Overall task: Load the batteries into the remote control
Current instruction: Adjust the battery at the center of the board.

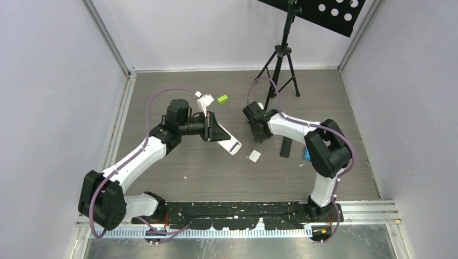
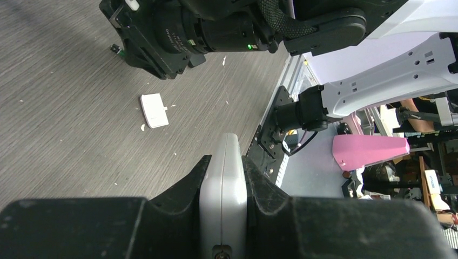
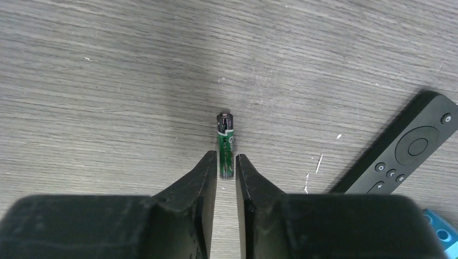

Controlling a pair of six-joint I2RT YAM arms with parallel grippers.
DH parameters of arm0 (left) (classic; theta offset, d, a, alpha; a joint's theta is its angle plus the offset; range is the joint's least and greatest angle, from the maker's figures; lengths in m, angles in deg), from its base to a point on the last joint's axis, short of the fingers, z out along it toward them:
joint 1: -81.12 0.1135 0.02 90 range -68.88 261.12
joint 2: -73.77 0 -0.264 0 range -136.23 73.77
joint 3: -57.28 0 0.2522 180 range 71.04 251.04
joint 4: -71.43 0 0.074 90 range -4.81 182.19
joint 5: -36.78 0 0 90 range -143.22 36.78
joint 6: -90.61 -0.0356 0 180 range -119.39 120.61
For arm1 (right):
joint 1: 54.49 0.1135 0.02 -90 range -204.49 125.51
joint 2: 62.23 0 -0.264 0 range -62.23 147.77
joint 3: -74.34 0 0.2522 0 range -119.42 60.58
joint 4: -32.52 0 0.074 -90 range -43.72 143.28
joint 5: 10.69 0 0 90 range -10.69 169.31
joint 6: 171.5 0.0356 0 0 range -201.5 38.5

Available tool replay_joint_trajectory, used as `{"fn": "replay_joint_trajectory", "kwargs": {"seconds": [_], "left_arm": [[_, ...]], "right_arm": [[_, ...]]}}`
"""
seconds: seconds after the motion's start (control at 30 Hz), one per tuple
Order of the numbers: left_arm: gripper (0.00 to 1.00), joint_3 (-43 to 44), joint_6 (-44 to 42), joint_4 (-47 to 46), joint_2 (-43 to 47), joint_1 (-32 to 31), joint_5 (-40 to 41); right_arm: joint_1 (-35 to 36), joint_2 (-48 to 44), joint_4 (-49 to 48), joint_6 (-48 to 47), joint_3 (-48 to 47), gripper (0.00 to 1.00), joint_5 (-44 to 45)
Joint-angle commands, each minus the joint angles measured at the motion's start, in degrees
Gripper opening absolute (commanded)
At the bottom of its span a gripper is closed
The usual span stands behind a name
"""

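Tabletop (image 1: 216,178) of grey wood grain, seen from above, with two robot arms reaching in from the near edge. The left tool (image 2: 223,162) is clamped on a white remote (image 2: 223,189), gripping it by its flat faces and holding it at centre. The remote's free end slants toward the near right. From above, a dark strip shows near that end, too small to tell whether it is a battery bay or what sits in it. Just right of the remote's tip a small white cover (image 1: 254,156) lies flat.

The right tool (image 3: 226,157) points down just right of centre, its jaws a narrow slit apart. A green battery (image 3: 225,141) lies on the tabletop with its near end between the fingertips; whether they pinch it cannot be told. A black remote (image 3: 408,148) lies face up to the right of the battery, with a blue block (image 3: 444,229) beside it. A green block (image 1: 222,99) sits toward the far centre, and a black tripod (image 1: 281,59) stands at the far right.
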Motion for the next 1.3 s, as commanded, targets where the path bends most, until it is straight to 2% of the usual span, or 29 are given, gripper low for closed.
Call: {"fn": "replay_joint_trajectory", "kwargs": {"seconds": [0.0,0.23,0.4,0.5,0.53,0.6,0.7,0.9,1.13,1.27], "left_arm": [[0.00,2.2,-0.3,-0.7,1.2,-0.4,-1.5],[0.00,2.3,-0.7,-0.1,1.2,-0.4,-1.1],[0.00,2.4,-1.2,0.0,1.4,-0.4,-1.1],[0.00,2.5,-1.4,-0.2,1.5,-0.4,-2.2],[0.00,2.4,-0.8,-0.9,1.9,-0.5,-2.6],[0.00,1.0,1.6,-5.7,3.2,-0.7,-3.6],[0.00,-0.4,2.3,-9.8,5.2,-0.8,-5.1],[0.00,1.0,-1.7,-5.4,7.0,-0.9,-9.2],[0.00,2.9,-3.3,-4.8,7.3,-0.9,-13.0],[0.00,3.3,-2.3,-5.5,7.0,-0.9,-13.3]], "right_arm": [[-0.1,-2.1,0.1,1.2,0.1,0.27,-1.4],[-0.1,-3.8,0.5,3.5,-1.5,0.44,-1.9],[-0.2,-10.5,1.0,5.9,-1.7,0.56,-4.4],[-0.9,-18.4,-1.2,4.8,0.1,0.64,-12.6],[-1.5,-21.0,-2.5,3.8,1.1,0.66,-20.7],[-2.6,-26.0,-6.7,4.0,4.3,0.70,-29.8],[-3.3,-32.2,-15.2,5.3,9.8,0.71,-40.3],[-3.5,-39.4,-25.6,7.3,14.5,0.76,-52.3],[-3.2,-36.2,-28.4,7.8,13.9,0.77,-67.2],[-2.4,-35.2,-28.3,6.8,13.8,0.70,-70.2]]}}
